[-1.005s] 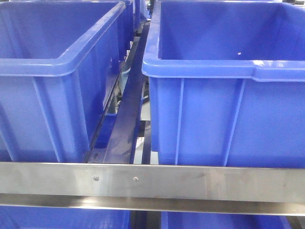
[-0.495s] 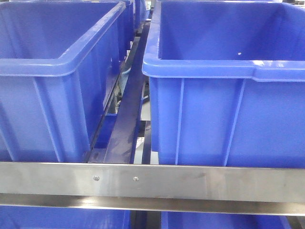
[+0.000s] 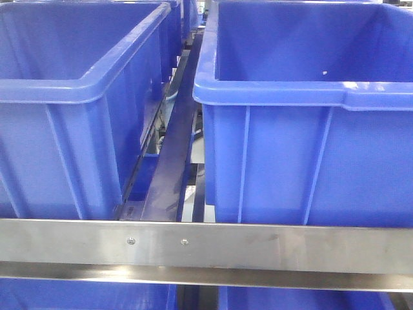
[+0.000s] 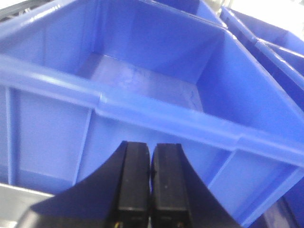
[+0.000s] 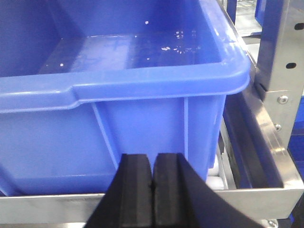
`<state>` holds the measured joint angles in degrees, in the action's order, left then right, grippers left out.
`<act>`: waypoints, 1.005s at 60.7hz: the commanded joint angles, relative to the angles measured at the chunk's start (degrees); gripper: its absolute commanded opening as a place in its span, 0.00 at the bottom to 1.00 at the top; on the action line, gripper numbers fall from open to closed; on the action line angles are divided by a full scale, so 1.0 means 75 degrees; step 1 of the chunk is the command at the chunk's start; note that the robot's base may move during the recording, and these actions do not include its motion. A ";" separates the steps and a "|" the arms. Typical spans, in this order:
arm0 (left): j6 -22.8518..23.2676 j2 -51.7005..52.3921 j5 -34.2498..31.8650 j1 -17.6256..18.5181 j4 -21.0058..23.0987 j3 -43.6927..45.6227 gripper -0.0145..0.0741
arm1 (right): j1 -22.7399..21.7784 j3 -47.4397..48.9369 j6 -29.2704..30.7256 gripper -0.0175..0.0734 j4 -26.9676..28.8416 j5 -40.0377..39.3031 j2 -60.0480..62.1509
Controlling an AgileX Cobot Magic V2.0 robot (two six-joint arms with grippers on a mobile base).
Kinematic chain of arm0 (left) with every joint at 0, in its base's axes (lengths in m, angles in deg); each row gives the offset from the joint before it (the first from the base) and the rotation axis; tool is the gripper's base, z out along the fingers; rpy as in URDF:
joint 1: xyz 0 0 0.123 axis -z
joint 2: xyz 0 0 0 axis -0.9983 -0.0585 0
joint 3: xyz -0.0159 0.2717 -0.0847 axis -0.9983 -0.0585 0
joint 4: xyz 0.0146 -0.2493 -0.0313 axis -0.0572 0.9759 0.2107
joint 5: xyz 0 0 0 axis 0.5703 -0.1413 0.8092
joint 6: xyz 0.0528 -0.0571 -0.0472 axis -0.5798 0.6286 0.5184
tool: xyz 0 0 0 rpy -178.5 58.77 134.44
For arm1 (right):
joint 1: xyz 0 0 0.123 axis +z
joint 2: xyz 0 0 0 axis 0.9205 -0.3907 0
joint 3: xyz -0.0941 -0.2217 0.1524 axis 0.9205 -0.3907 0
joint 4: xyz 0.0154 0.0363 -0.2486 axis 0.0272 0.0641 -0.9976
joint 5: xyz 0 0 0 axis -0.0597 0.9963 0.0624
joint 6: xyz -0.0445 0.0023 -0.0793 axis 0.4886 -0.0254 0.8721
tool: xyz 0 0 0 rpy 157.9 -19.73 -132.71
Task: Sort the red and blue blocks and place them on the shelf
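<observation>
Looking from the front view: two big blue bins, left bin (image 3: 71,110) and right bin (image 3: 303,116), side by side on the shelf (image 3: 271,248), w/ a narrow gap between. Brushed-steel front rail across the near edge, two screws (image 3: 131,241) left of centre. Dark divider strip (image 3: 174,155) running near to far down the gap betw. the bins. More blue plastic below the rail, lower level. No arm or claw in this view. Red and blue blocks not visible here.

Left wrist view: left gripper (image 4: 151,183) at the near bottom edge, black fingers (image 4: 135,180) pressed together, clenched on nothing. Just beyond it, near wall of a blue bin (image 4: 142,118), ribbed, rim running left to right and tilted in frame. Bin floor bare as far as visible. Further bins at far right. Sliver of steel at bottom left. No block seen.

Right wrist view: right gripper (image 5: 153,185) also at the near bottom edge, pads (image 5: 167,185) meeting at a thin seam, clenched, nothing between. Ahead, near wall of a blue bin (image 5: 118,95), white specks on its floor. White rollers (image 5: 214,171) just right of the bin's near corner. Steel frame post (image 5: 280,52) w/ holes and bolts at right, steel rail along the near edge. No block seen; where the blocks are, cannot tell.
</observation>
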<state>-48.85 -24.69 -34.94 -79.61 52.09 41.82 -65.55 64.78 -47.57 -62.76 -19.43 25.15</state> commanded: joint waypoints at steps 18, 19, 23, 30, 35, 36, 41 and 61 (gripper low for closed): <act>0.0037 0.0120 -0.1055 -0.0005 0.0078 -0.0062 0.30 | -0.0062 0.0163 0.0068 0.25 -0.0049 -0.0636 0.0151; 0.0037 0.0120 -0.1055 -0.0005 0.0078 -0.0062 0.30 | -0.0062 0.0163 0.0068 0.25 -0.0049 -0.0636 0.0151; 0.0037 0.0120 -0.1055 -0.0005 0.0078 -0.0062 0.30 | -0.0062 0.0163 0.0068 0.25 -0.0049 -0.0636 0.0151; 0.0037 0.0120 -0.1041 -0.0005 0.0078 -0.0069 0.30 | -0.0062 0.0163 0.0068 0.25 -0.0049 -0.0636 0.0151; 0.0020 0.0120 -0.1126 -0.0005 0.0078 -0.0145 0.30 | -0.0062 0.0163 0.0068 0.25 -0.0049 -0.0636 0.0151; 0.0020 0.0120 -0.1163 -0.0005 0.0078 -0.0173 0.30 | -0.0062 0.0163 0.0068 0.25 -0.0049 -0.0636 0.0151; -0.0182 0.0120 -0.1202 -0.0005 0.0078 -0.0189 0.30 | -0.0062 0.0163 0.0068 0.25 -0.0049 -0.0636 0.0151; -0.0802 0.0120 -0.1229 -0.0005 0.0077 -0.0189 0.30 | -0.0062 0.0163 0.0068 0.25 -0.0049 -0.0636 0.0151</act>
<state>-54.44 -24.69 -38.93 -79.61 52.35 41.82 -65.55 64.78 -47.57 -62.76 -19.43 25.15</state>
